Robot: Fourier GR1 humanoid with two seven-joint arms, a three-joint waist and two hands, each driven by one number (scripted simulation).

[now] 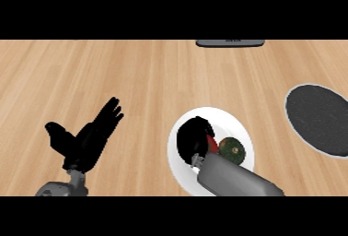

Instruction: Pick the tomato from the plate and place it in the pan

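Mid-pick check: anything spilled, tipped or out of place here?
Nothing stands out. The plate sits flat with the tomato and a dark green item on it, right hand at the tomato; the pan lies level.

Right robot hand [194,138] hides most of tomato [212,145]; pan [319,120] edge-cut.

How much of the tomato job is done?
Nothing is finished yet: the pan has no tomato in it. Right now the right hand curls round the tomato on the plate. Left to do: lift it, carry it right to the pan and let go. The left hand rests open.
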